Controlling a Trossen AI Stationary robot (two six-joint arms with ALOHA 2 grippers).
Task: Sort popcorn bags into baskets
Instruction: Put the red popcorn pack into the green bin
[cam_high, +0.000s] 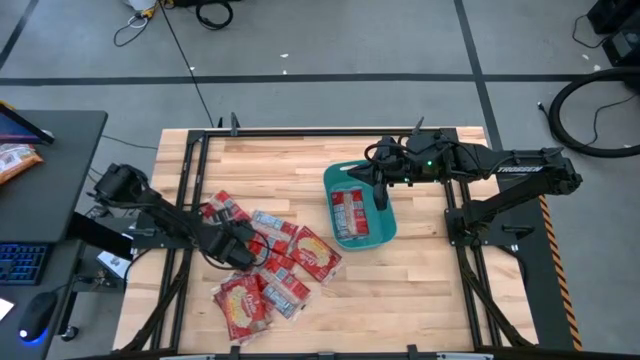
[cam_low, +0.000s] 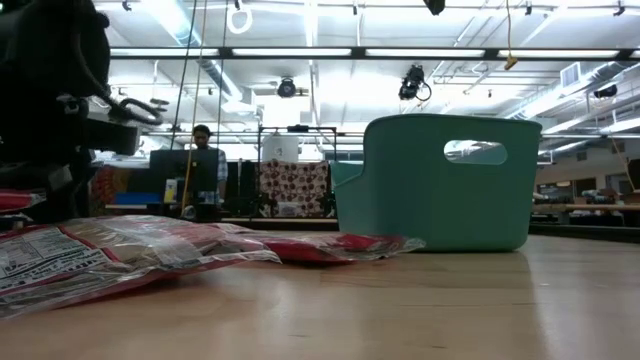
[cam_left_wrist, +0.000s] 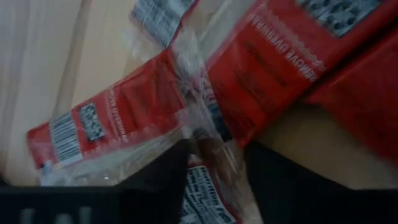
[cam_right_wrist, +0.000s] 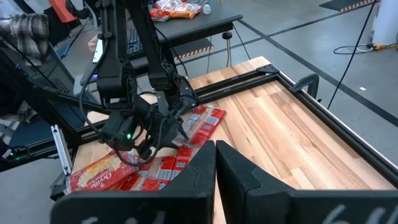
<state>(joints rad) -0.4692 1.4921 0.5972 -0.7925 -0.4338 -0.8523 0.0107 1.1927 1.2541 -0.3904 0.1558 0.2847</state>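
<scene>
1. A wooden table (cam_high: 420, 270) carries a pile of red popcorn bags (cam_high: 275, 265) on its left half and a teal basket (cam_high: 385, 238) near the middle, as seen from above.
2. The left gripper (cam_high: 243, 247) is down on the pile, its two dark fingers (cam_left_wrist: 158, 180) straddling the clear, crinkled edge of one popcorn bag (cam_left_wrist: 205, 134). The fingers are partly closed around that edge; whether they have actually clamped it cannot be told.
3. The right gripper (cam_high: 381, 193) hangs over the basket's open top with its fingers (cam_right_wrist: 199, 168) pressed together and nothing between them.
4. Inside the basket lies one red bag (cam_high: 351, 212), flat on the bottom.
5. The loose bags overlap one another, spreading from beside the left arm toward the table's front edge; one bag (cam_high: 240, 305) lies nearest the front, apart from the gripper.
6. From table height, the basket (cam_low: 440, 185) stands upright with its handle cutout facing the camera, and a flattened bag (cam_low: 130, 250) stretches across the foreground toward it.
7. A person (cam_low: 205, 165) stands in the room well behind the table.
8. On a dark side desk (cam_high: 70, 140) to the left, an orange snack bag (cam_high: 15, 160) lies beside a keyboard (cam_high: 20, 262).
</scene>
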